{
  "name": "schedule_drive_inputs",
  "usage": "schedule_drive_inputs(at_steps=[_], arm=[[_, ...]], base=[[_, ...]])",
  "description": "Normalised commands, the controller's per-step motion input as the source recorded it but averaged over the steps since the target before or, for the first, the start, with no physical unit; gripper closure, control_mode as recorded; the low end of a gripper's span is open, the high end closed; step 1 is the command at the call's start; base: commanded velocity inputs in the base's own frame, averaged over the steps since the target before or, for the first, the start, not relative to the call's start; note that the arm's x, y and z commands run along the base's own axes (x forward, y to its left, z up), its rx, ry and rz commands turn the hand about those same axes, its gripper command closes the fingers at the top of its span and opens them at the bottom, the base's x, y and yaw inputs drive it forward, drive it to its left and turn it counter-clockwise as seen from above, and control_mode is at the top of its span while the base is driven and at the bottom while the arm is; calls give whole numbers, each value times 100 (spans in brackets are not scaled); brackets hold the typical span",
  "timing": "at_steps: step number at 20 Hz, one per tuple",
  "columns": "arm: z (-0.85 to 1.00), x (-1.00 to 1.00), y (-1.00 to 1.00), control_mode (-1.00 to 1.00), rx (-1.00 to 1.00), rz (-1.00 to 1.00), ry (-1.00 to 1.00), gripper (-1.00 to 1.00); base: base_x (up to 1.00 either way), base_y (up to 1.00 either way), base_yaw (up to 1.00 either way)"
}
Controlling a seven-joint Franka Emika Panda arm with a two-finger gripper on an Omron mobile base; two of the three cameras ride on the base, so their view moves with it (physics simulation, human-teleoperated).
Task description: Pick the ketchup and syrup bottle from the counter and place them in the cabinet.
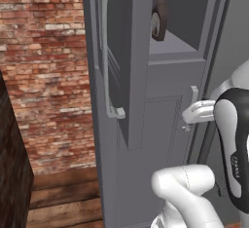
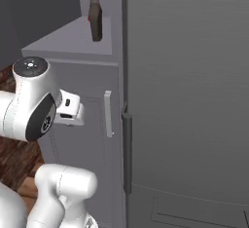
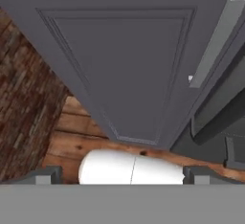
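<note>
Syrup bottle [image 1: 160, 15], the dull brown-grey one with rounded shoulders, a short neck and a small dark cap, stands upright on the inner shelf [image 1: 168, 47] of the tall dark grey cabinet [image 1: 160, 139], near the shelf's front edge and free of the robot. In the hand view the two-finger gripper [image 3: 122, 173] has its small dark tips at the far left and far right of the lower edge, spread as wide as they go, with nothing between them. It looks down a panelled dark grey lower door [image 3: 129, 70] toward a wooden plank floor [image 3: 72, 137] with red brick wall [image 3: 24, 98] to one side. A slim silver bar handle [image 3: 210, 50] runs along that door's edge. From the left base view the white arm [image 1: 233, 139] rises at the lower right, its hand in front of the lower door below the shelf. The cabinet's upper door [image 1: 121, 61], with a long vertical silver bar handle [image 1: 108, 51], stands swung open to the left of the shelf. In the right base view a wide flat grey panel [image 2: 189, 100] stands just right of the cabinet.
</note>
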Motion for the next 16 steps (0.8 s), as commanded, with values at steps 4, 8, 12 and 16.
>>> schedule_drive_inputs(at_steps=[4, 8, 12, 16], arm=[[-32, -11, 0, -100, -4, 17, 3, -100], [-21, -21, 0, -100, -5, 17, 1, -100], [-17, -45, 0, -100, -5, 16, 0, -100], [-9, -66, 0, -100, -7, 16, 0, -100]], base=[[0, 0, 0], [0, 0, 0], [0, 0, 0], [0, 0, 0]])
